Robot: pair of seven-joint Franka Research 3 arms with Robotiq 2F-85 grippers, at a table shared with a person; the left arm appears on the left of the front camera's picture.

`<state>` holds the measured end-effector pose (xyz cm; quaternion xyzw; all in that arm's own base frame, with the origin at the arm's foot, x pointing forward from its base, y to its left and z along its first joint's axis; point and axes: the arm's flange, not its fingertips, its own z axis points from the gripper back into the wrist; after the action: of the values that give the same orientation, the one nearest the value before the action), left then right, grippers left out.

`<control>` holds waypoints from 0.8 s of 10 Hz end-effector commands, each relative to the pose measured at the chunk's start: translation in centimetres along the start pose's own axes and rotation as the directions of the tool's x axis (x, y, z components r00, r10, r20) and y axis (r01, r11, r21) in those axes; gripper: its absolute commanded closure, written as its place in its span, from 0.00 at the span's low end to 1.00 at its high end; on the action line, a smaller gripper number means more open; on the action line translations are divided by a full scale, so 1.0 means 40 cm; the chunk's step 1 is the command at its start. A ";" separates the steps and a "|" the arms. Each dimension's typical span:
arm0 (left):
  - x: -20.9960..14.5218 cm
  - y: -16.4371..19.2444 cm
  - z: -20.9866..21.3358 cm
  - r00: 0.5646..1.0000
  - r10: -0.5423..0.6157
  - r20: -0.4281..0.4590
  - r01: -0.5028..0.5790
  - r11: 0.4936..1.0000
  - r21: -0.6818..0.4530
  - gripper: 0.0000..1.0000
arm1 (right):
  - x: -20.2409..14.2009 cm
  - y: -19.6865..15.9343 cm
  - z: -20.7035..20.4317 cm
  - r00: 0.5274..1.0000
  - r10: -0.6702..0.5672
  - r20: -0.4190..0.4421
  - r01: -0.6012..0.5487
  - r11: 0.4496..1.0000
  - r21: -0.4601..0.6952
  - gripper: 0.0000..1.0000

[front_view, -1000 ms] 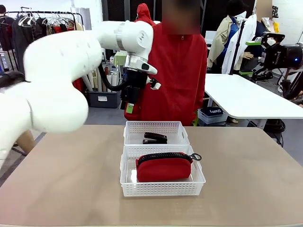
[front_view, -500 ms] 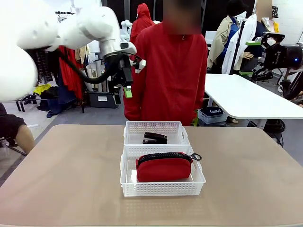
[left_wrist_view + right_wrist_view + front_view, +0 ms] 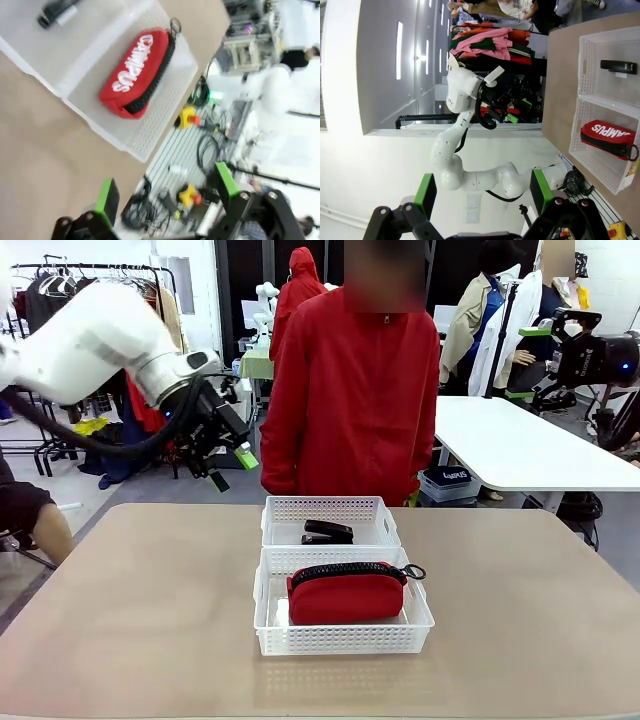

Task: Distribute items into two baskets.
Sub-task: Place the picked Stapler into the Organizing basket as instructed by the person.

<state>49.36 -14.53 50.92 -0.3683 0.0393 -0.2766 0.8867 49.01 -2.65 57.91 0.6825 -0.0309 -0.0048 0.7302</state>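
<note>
Red fabric pouch (image 3: 346,592): soft zippered case with a black zipper and pull loop, lying on its side in the nearer basket; white lettering shows on one face from the wrist cameras. Probably light and yielding (it would squash under a pinch), best taken across the padded middle or by the loop.
Black desk stapler (image 3: 328,532): small, rigid, lying flat in the farther basket. Likely dense for its size and smooth-sided; a grip across its narrow body looks safest.
Nearer white perforated plastic basket (image 3: 343,638): shallow, lattice walls, holds the pouch alone.
Farther white perforated plastic basket (image 3: 330,507): touching the nearer one along a long side, holds the stapler alone.
Left gripper (image 3: 228,464): raised above the table's far left corner, well apart from both baskets, fingers spread with nothing between them.
Right gripper (image 3: 482,196): fingers wide, empty.
Task standing: one item per basket, so distribution appears complete.
Person (image 3: 348,390): red jacket, standing at the far edge.
</note>
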 end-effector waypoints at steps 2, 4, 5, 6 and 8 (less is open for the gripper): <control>0.042 -0.022 -0.002 0.994 -0.022 -0.107 0.025 0.999 0.024 0.00 | -0.006 0.004 -0.007 1.000 0.004 0.010 -0.004 1.000 -0.003 0.00; 0.042 -0.022 -0.002 0.994 -0.022 -0.107 0.025 0.999 0.024 0.00 | -0.006 0.004 -0.007 1.000 0.004 0.010 -0.004 1.000 -0.003 0.00; 0.042 -0.022 -0.002 0.994 -0.022 -0.107 0.025 0.999 0.024 0.00 | -0.006 0.004 -0.007 1.000 0.004 0.010 -0.004 1.000 -0.003 0.00; 0.030 -0.025 -0.024 0.996 -0.031 -0.085 0.032 0.999 0.016 0.00 | -0.006 0.004 -0.007 1.000 0.004 0.010 -0.004 1.000 -0.003 0.00; 0.026 -0.022 0.028 0.999 0.049 -0.016 -0.051 0.976 -0.212 0.00 | -0.006 0.004 -0.007 1.000 0.004 0.010 -0.004 1.000 -0.003 0.00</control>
<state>49.99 -16.06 51.57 -0.4002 0.0812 -0.2840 0.8675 49.01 -2.64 57.92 0.6825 -0.0309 -0.0047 0.7302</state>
